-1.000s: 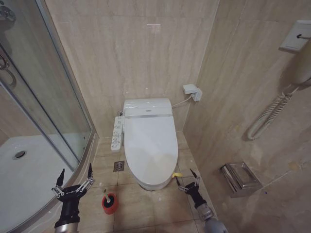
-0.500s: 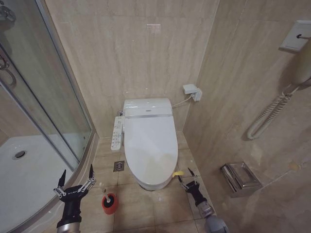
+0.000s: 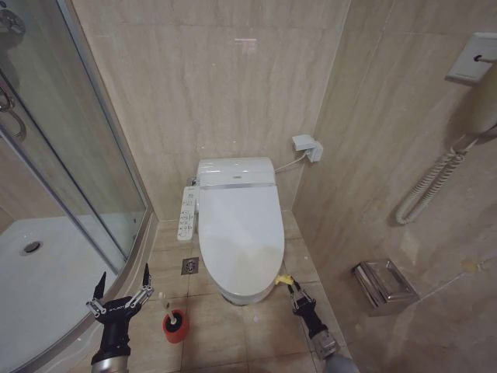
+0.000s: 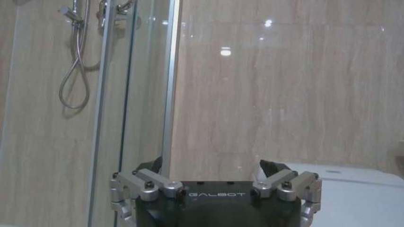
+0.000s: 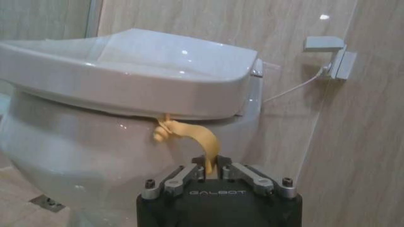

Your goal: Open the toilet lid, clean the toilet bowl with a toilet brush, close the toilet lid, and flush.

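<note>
— Which way does your toilet lid (image 3: 239, 233) lie?
— Flat and closed, long axis running from wall toward you.
— Your right end effector (image 5: 211, 169)?
— Closing on the yellow strap (image 5: 189, 135); the wrist view shows it. Left end effector (image 3: 120, 293) hangs spread near the toilet brush (image 3: 165, 305).

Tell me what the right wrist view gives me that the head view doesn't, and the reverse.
Right wrist view alone: the right gripper with its jaws closing on the yellow strap, seen close under the rim of the glossy white oval toilet lid.

Head view alone: the left gripper held open above the floor, and the whitish-handled toilet brush standing in its red holder cup.

Both: the closed lid, the strap, the right gripper.
</note>
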